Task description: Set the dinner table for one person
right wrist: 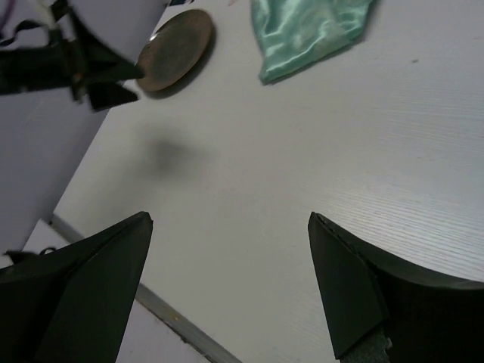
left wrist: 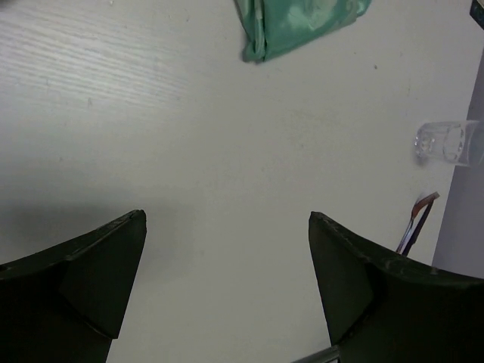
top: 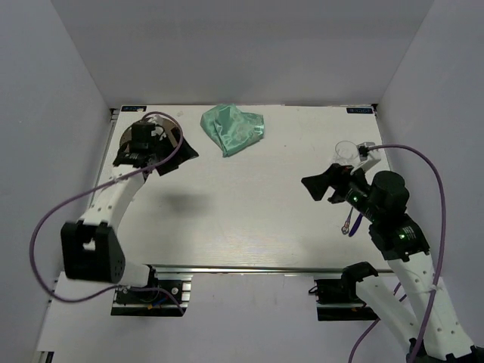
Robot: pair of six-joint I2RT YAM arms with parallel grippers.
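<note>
Though small dark labels [top: 360, 110] sit at the far corners of the desk [top: 257, 219], their writing is too small to read. That desk is a white matte rectangle beneath both arms, with a metal rail along its near edge. Left jaws, by the brown plate [right wrist: 175, 48], and right jaws, beside the clear cup [top: 346, 150], both gape wide, holding nothing.

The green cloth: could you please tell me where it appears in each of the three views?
Top external: cloth upper middle, near the far edge.
Left wrist: cloth at top edge, right of centre, cut off.
Right wrist: cloth at top edge, right of centre.
Shared landmark: white table under it in all three.
</note>
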